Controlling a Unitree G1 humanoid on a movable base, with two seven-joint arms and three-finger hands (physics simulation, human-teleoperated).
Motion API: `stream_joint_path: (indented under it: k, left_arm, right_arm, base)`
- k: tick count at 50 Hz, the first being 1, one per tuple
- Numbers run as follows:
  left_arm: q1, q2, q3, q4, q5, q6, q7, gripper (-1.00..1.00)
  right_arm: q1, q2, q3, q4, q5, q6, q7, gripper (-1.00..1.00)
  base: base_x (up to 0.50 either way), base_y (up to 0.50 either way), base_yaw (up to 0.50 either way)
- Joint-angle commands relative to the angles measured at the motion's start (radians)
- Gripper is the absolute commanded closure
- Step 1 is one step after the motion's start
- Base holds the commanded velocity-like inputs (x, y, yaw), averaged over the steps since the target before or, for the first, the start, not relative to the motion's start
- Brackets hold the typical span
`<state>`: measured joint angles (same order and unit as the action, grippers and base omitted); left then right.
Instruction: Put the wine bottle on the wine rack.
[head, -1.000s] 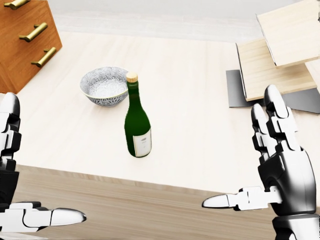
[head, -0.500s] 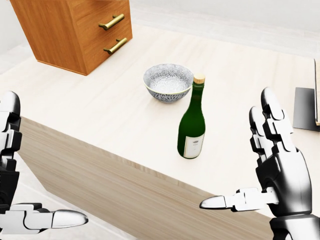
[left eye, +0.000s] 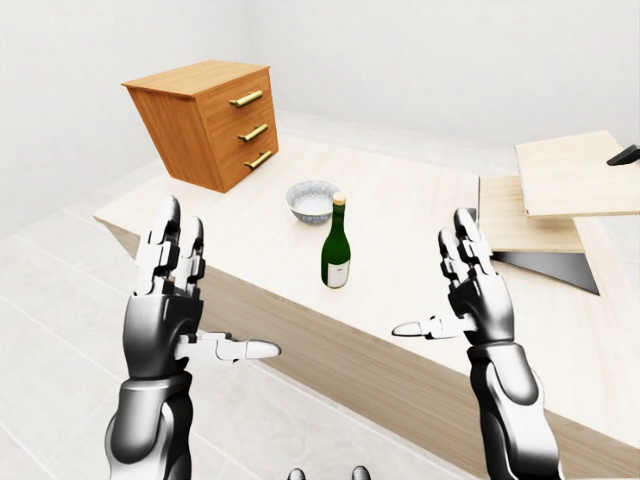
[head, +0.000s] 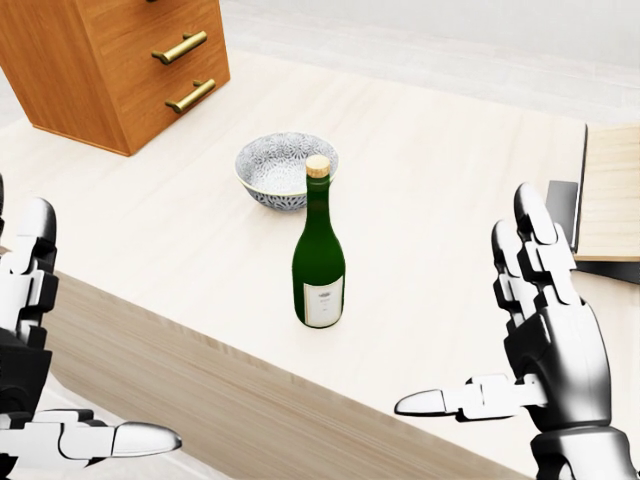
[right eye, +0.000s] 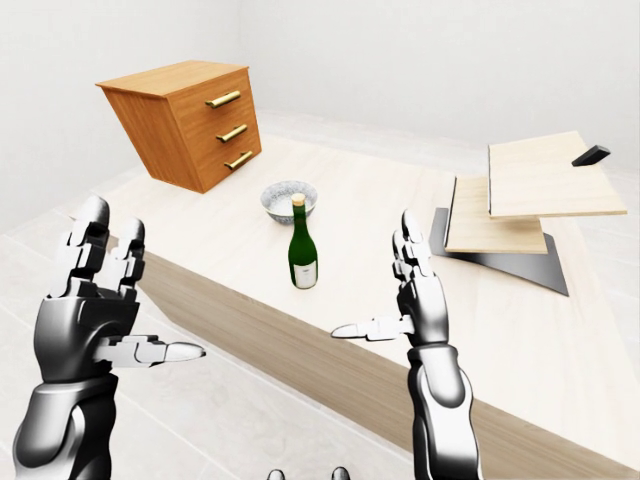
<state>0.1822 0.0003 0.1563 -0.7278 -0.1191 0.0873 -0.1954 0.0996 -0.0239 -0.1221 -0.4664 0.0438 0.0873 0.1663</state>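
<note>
Both hands are raised with nothing in them. The left robot hand (left eye: 160, 320) stands upright with its fingers straight up and its thumb stuck out sideways toward the middle of the left-eye view; it is spread wide and grips nothing. The right robot hand (left eye: 475, 300) mirrors it, fingers up, thumb pointing inward, likewise unclenched and free of any object. In the left-eye view the left one hangs below and left of the wine bottle (head: 319, 263), off the table (head: 200, 230) edge; the right one hangs below and right of the bottle. Neither touches the bottle.

The wine bottle stands upright on the pale wood table, its long axis vertical and its neck pointing straight up. It is dark green glass, with a tan cork-coloured top and a white label low on its body, which faces the camera. It stands apart from the table's near edge in the head view.

Just above and left of the bottle in the head view sits a patterned grey-white bowl (head: 281, 170), near the bottle but apart from it. Farther up and left of the bottle is an orange-brown wooden drawer unit (left eye: 205, 120) with brass handles. Well to the right of the bottle, light wooden boards (right eye: 530, 195) rest tilted over a dark grey base (right eye: 530, 262).
</note>
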Motion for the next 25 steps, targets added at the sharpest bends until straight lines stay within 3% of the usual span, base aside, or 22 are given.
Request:
stream_joint_path:
  k: [1,4,17,25]
  left_arm:
    - [-0.003,0.001,0.002,0.024,-0.003,0.000,0.001,-1.00]
    - [-0.004,0.001,0.001,0.027,-0.002,0.000,0.002,-1.00]
    - [0.009,-0.004,0.004,0.056,-0.025,0.000,0.000,-1.00]
    - [0.007,-0.001,0.001,0.054,-0.026,0.000,0.003,-1.00]
  right_arm:
    - [-0.013,0.000,0.006,0.031,0.009,0.000,-0.014,-1.00]
    - [-0.013,-0.001,0.011,0.028,0.012,0.000,-0.011,-1.00]
    - [-0.031,-0.002,0.023,0.042,0.009,0.000,-0.027,-1.00]
    - [-0.033,-0.001,0.033,0.058,0.028,0.000,-0.011,-1.00]
  base:
    - [0.00,0.00,0.00]
    - [0.09,-0.08,0.00]
    - [0.44,-0.18,0.00]
    - [0.01,0.00,0.00]
